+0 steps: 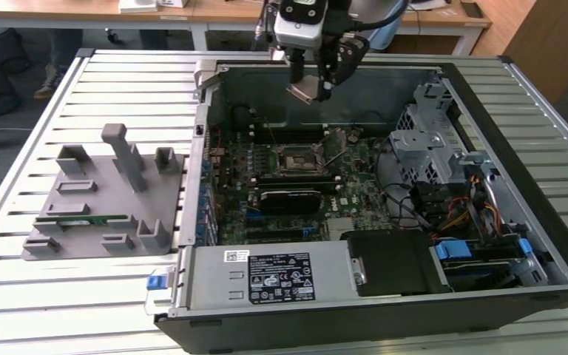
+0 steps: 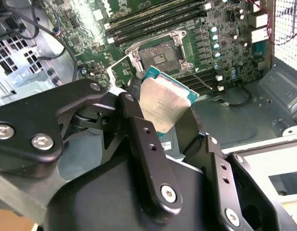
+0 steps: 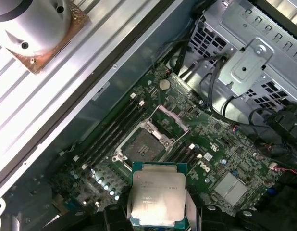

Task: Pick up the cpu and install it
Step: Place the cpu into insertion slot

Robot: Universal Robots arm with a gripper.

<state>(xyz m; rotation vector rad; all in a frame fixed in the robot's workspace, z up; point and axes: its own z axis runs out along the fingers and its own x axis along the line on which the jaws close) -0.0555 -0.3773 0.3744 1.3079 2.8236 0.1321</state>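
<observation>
Hand grasps the cpu by its edges, hanging over the far side of the open computer case. Pickup looks done. The socket lies open below, with the cpu not yet seated.

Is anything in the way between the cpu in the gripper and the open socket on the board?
No, the stretch is bare. In the first wrist view the cpu hangs clear above the socket, with open air between them.
</observation>
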